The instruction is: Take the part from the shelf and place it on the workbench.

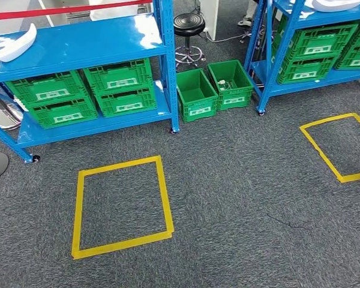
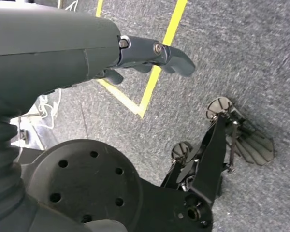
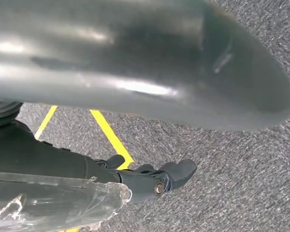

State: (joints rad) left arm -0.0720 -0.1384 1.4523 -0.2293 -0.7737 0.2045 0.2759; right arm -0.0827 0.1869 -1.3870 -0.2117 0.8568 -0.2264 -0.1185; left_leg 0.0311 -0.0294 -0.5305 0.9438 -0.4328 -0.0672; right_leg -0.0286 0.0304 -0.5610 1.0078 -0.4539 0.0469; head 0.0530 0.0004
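The part (image 1: 12, 43), a white curved shell lying on the top board of the blue shelf (image 1: 78, 45), is well apart from the fingers of both hands and looks like a light, stiff, smooth moulding, so it is judged best taken across its thicker edge. The left hand (image 2: 151, 55) hangs over the carpet holding nothing, fingers extended. The right hand (image 3: 154, 176) likewise holds nothing, fingers loosely apart.

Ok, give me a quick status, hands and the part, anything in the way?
Left hand and right hand hang over carpet, holding nothing. White part lies on the left shelf's top. Nothing between the robot and the shelf but carpet.
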